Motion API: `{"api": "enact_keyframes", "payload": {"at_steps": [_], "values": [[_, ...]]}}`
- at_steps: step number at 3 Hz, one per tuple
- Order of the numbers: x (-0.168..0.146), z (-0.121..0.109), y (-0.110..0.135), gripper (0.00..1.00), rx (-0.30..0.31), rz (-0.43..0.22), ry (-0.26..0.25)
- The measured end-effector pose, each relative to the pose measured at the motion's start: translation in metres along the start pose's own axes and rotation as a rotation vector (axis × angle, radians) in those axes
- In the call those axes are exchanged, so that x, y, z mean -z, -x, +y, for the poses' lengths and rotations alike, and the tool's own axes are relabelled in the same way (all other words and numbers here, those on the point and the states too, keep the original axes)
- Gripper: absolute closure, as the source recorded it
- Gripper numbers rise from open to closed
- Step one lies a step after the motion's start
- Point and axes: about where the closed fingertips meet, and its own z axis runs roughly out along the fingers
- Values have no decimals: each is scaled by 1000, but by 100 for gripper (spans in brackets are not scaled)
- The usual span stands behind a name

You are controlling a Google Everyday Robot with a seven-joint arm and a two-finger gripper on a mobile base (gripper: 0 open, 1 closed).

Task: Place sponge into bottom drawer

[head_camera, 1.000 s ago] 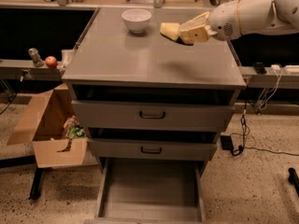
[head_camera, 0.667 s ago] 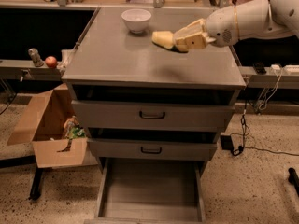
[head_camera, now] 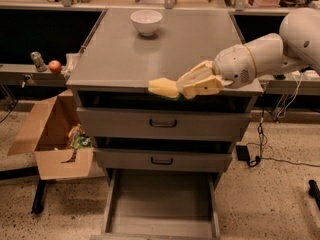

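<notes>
Room: I see a speckled floor (head_camera: 280, 199) with dark benches along the back wall.
Cabinet: a grey cabinet (head_camera: 115, 121) stands in the middle, directly under the fingers (head_camera: 197, 79).
Cabinet top: the flat grey cabinet top (head_camera: 190, 39) stretches away behind the fingers; they sit level with its front edge.
Arm: my white arm (head_camera: 270, 54) comes in from the right and ends at the fingers.
Bottom drawer: the bottom drawer (head_camera: 160, 199) is pulled out at floor level, well below the fingers, and its flat grey floor is showing.
Upper drawers: the two upper drawers (head_camera: 162, 124) with dark handles are pushed in, just beneath the fingers.
Cardboard box: an open cardboard box (head_camera: 55, 134) sits on the floor, down and well to the left of the fingers, with some small items inside that I cannot make out.
Gripper: the cream gripper (head_camera: 181, 87) hangs at the front edge of the cabinet top, pointing left, with its fingers closed onto the sponge.
Sponge: the pale yellow sponge (head_camera: 163, 87) is gripped at its right end and sticks out left of the fingertips, over the front lip of the cabinet and high above the bottom drawer.
White bowl: the white bowl (head_camera: 146, 21) stands upright on the cabinet top, well behind the fingers and a little left.
Red ball: a small red ball (head_camera: 55, 66) rests on the left bench, far left of the fingers.
</notes>
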Motion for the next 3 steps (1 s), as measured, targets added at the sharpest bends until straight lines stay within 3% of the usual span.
{"api": "enact_keyframes", "payload": {"at_steps": [1,2,3], "values": [[0,-1,1,100,1,0,-1],[-14,7,-39,100,-68,32,16],[-27,28,-95,100,-137,105,-14]]}}
